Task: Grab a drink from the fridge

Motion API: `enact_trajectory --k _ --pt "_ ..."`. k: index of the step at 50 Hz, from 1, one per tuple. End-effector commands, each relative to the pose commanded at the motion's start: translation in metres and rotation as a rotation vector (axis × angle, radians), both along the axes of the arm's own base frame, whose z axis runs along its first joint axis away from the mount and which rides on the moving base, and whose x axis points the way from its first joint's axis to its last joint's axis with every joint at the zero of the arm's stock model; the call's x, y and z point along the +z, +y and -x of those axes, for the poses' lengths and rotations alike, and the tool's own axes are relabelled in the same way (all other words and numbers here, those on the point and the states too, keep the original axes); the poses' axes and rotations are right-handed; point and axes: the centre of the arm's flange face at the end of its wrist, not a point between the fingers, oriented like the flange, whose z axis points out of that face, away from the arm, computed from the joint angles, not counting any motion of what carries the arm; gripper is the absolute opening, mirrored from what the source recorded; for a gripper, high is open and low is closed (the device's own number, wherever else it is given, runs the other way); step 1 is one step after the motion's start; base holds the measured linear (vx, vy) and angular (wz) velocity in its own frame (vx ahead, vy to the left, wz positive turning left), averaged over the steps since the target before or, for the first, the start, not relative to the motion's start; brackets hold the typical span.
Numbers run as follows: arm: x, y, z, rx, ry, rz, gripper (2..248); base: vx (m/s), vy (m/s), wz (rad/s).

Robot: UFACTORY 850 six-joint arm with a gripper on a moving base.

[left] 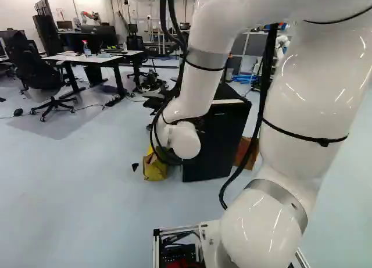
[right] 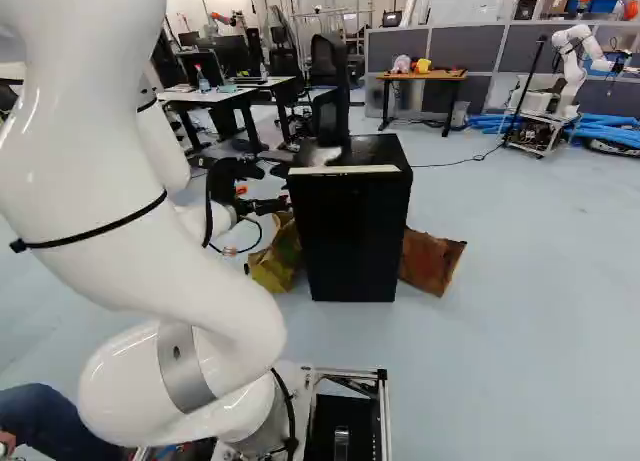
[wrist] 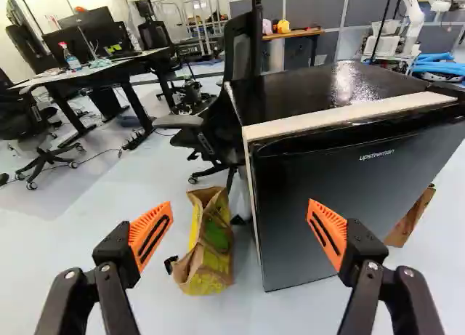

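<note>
Fridge [wrist: 334, 204] looks shut ahead of the claw [wrist: 240, 213], whose fingers stand wide apart holding nothing, so opening it and taking out a drink both seem undone.

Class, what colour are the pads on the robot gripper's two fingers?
The pads are bright orange, each with dark slots, seen best in the wrist view.
</note>
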Motion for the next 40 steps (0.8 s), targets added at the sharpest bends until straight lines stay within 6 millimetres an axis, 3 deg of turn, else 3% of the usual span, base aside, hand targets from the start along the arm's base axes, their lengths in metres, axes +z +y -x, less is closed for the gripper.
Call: enact_trajectory --k 40 --pt "-0.046 0.041 -0.064 -0.207 -0.023 0.025 247 0.0 0.0 0.0"
